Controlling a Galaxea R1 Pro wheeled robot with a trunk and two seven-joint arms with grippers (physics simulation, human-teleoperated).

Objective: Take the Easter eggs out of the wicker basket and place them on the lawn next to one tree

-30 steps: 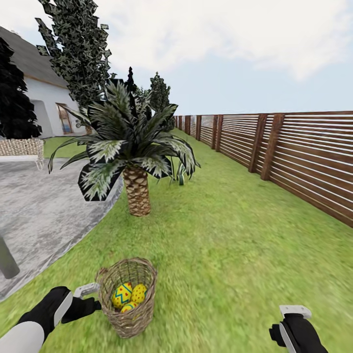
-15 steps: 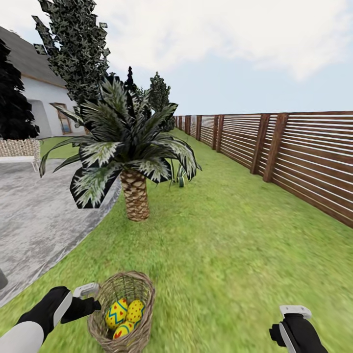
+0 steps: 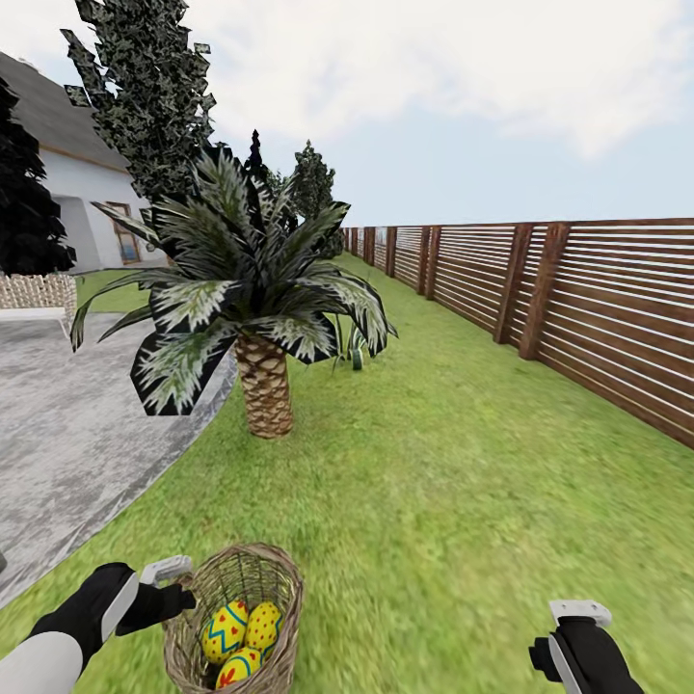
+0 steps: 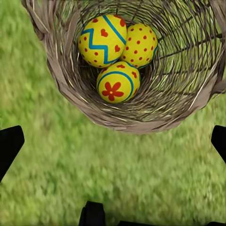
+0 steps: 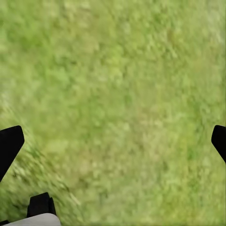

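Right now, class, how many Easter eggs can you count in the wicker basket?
3, all inside the wicker basket: zigzag egg, dotted egg beside it, flower egg touching both. None appears hidden.

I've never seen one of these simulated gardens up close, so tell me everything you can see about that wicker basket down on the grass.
The wicker basket is brown, open-weave and bucket-shaped, with a thick braided rim. It stands upright on the lawn, mouth open to the sky. Inside, three yellow Easter eggs huddle together at the bottom: one with blue zigzags and red hearts, one with red dots, one with a red flower ringed in blue. The left gripper is close beside the rim; whether it touches cannot be told.
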